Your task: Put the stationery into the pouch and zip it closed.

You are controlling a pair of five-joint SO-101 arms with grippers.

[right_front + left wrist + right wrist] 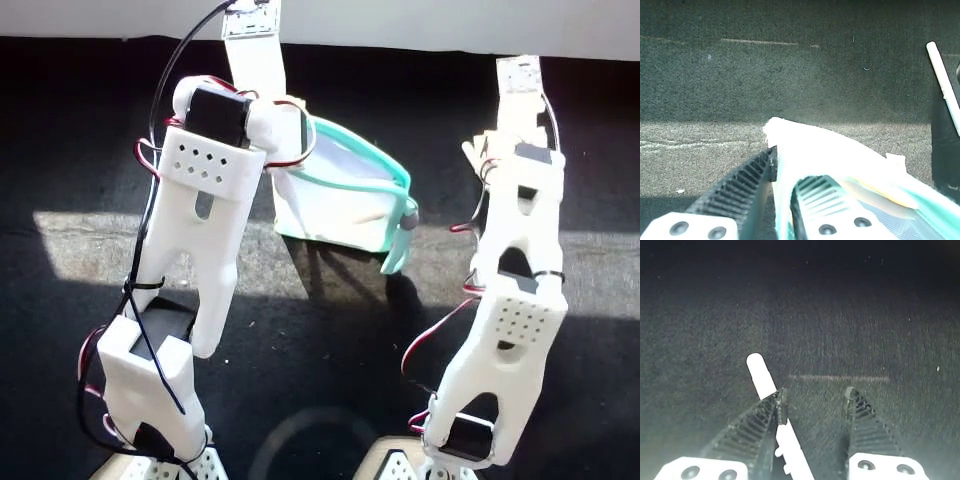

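The pouch (340, 205) is white with a teal zip band and lies open on the dark mat at the back centre; its grey zip pull (408, 224) hangs at one end. My left gripper (785, 167) is shut on the pouch's (840, 160) rim, one finger outside and one inside the opening. It sits at the pouch's left end in the high view (283, 150). A white pen (762, 376) lies on the mat. My right gripper (815, 395) stands open over it, the pen running along the inner side of one finger. The pen (945, 90) also lies beyond the pouch.
A dark mat (330, 330) covers the table, crossed by a band of sunlight (90, 240). The right arm (515, 300) stretches toward the back right, the left arm (190, 260) toward the pouch. A white wall edge (420, 25) runs behind the mat.
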